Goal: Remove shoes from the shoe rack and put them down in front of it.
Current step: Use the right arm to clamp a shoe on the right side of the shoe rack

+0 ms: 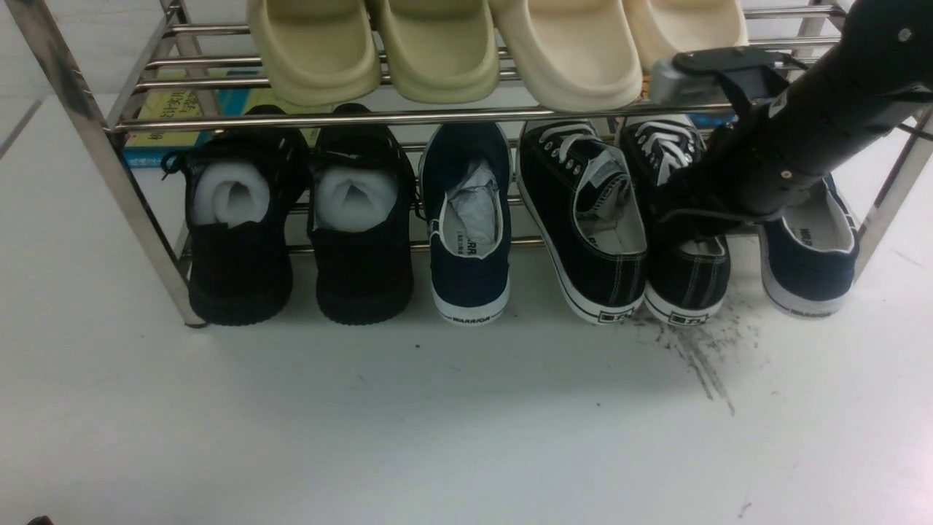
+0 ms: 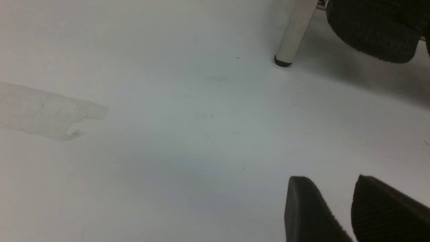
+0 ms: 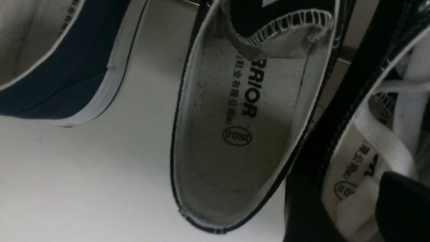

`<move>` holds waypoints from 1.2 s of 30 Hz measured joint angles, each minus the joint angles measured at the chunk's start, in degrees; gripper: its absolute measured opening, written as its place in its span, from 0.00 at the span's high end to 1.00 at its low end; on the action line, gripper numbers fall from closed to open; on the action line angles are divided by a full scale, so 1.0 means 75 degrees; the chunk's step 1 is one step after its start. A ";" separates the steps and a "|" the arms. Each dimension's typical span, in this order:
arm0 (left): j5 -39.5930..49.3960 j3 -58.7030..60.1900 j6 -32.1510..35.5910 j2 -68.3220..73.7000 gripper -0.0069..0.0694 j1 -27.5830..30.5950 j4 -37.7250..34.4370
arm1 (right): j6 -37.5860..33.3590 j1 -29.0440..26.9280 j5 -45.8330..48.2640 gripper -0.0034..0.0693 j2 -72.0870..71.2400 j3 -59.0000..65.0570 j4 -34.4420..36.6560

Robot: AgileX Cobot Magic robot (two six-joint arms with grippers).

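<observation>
Right wrist view: right hand [image 3: 346,188] straddles a shoe [image 3: 324,141] wall, grip unclear; left hand [image 2: 331,179] parted above floor [image 2: 168,134].

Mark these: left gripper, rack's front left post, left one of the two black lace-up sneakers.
left gripper [image 2: 331,191]: left wrist view, midway between the fingertips.
shoe rack [image 1: 138,219]: front view, front left post.
left black canvas sneaker [image 1: 609,277]: front view, heel canvas.

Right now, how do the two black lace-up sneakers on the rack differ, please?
The left sneaker sits skewed, the right sneaker straighter. The left sneaker's opening shows fully; the right arm covers the right sneaker's. Both are black with white laces and soles.
</observation>
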 joint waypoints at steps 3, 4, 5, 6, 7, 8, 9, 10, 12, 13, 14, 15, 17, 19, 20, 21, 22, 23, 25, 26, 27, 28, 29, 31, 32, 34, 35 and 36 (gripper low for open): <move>0.0000 0.0000 0.0000 0.0000 0.60 0.0000 0.0006 | 0.0026 0.0000 -0.0191 0.51 0.0136 -0.0005 -0.0007; 0.0000 0.0000 0.0000 0.0000 0.60 0.0000 0.0006 | 0.0026 0.0000 -0.0236 0.51 0.0169 -0.0005 -0.0028; 0.0000 0.0000 0.0000 0.0000 0.60 0.0000 0.0006 | 0.0031 0.0000 -0.0267 0.51 0.0200 -0.0005 -0.0051; 0.0000 0.0000 0.0000 0.0000 0.60 0.0000 0.0006 | 0.0031 0.0000 -0.0312 0.51 0.0245 -0.0005 -0.0092; 0.0000 0.0000 0.0000 0.0000 0.60 0.0000 0.0006 | 0.0031 0.0000 -0.0327 0.52 0.0274 -0.0005 -0.0120; 0.0000 0.0000 0.0000 0.0000 0.60 0.0000 0.0006 | 0.0036 0.0000 -0.0337 0.53 0.0324 -0.0010 -0.0181; 0.0000 0.0000 0.0000 0.0000 0.60 0.0000 0.0006 | 0.0041 0.0000 -0.0343 0.54 0.0349 -0.0015 -0.0238; 0.0000 0.0000 0.0000 0.0000 0.60 0.0000 0.0006 | 0.0041 0.0000 -0.0343 0.54 0.0350 -0.0015 -0.0256; 0.0000 0.0000 0.0000 0.0000 0.60 0.0000 0.0006 | 0.0051 0.0000 -0.0324 0.58 0.0412 -0.0015 -0.0365; 0.0000 0.0000 0.0000 0.0000 0.60 0.0000 0.0006 | 0.0051 0.0006 -0.0317 0.60 0.0440 -0.0015 -0.0410; 0.0000 0.0000 0.0000 0.0000 0.60 0.0000 0.0006 | 0.0051 0.0006 -0.0317 0.60 0.0440 -0.0015 -0.0410; 0.0000 0.0000 0.0000 0.0000 0.60 0.0000 0.0006 | 0.0051 0.0014 -0.0317 0.63 0.0457 -0.0015 -0.0434; 0.0000 0.0000 0.0000 0.0000 0.60 0.0000 0.0006 | 0.0056 0.0014 -0.0325 0.65 0.0457 -0.0015 -0.0462; 0.0000 0.0000 0.0000 0.0000 0.60 0.0000 0.0006 | 0.0056 0.0014 -0.0361 0.68 0.0457 -0.0015 -0.0483; 0.0000 0.0000 0.0000 0.0000 0.60 0.0000 0.0006 | 0.0056 0.0014 -0.0367 0.69 0.0457 -0.0015 -0.0483; 0.0000 0.0000 0.0000 0.0000 0.60 0.0000 0.0006 | 0.0056 0.0014 -0.0375 0.70 0.0457 -0.0015 -0.0483; 0.0000 0.0000 0.0000 0.0000 0.60 0.0000 0.0006 | 0.0056 0.0014 -0.0381 0.72 0.0457 -0.0015 -0.0483; 0.0000 0.0000 0.0000 0.0000 0.60 0.0000 0.0006 | 0.0056 0.0014 -0.0381 0.74 0.0457 -0.0015 -0.0483; 0.0000 0.0000 0.0000 0.0000 0.60 0.0000 0.0006 | 0.0060 0.0023 -0.0358 0.81 0.0457 -0.0015 -0.0483; 0.0000 0.0000 0.0000 0.0000 0.60 0.0000 0.0006 | 0.0060 0.0023 -0.0358 0.82 0.0457 -0.0015 -0.0483; 0.0000 0.0000 0.0000 0.0000 0.60 0.0000 0.0006 | 0.0060 0.0023 -0.0317 0.88 0.0457 -0.0015 -0.0474; 0.0000 0.0000 0.0000 0.0000 0.60 0.0000 0.0006 | 0.0060 0.0023 -0.0272 0.93 0.0439 -0.0015 -0.0465; 0.0000 0.0000 0.0000 0.0000 0.60 0.0000 0.0006 | 0.0060 0.0023 -0.0272 0.94 0.0439 -0.0015 -0.0465; 0.0000 0.0000 0.0000 0.0000 0.60 0.0000 0.0006 | 0.0060 0.0023 -0.0036 0.95 0.0255 -0.0015 -0.0553; 0.0000 0.0000 0.0000 0.0000 0.60 0.0000 0.0006 | 0.0060 0.0016 0.0003 0.95 0.0178 -0.0015 -0.0616; 0.0000 0.0000 0.0000 0.0000 0.60 0.0000 0.0006 | 0.0060 -0.0007 0.0139 0.95 -0.0017 -0.0015 -0.0723; 0.0000 0.0000 0.0000 0.0000 0.60 0.0000 0.0006 | 0.0060 -0.0006 0.0220 0.95 -0.0062 -0.0015 -0.0746; 0.0000 0.0000 0.0000 0.0000 0.60 0.0000 0.0006 | 0.0060 -0.0015 0.0460 0.95 -0.0233 -0.0015 -0.0861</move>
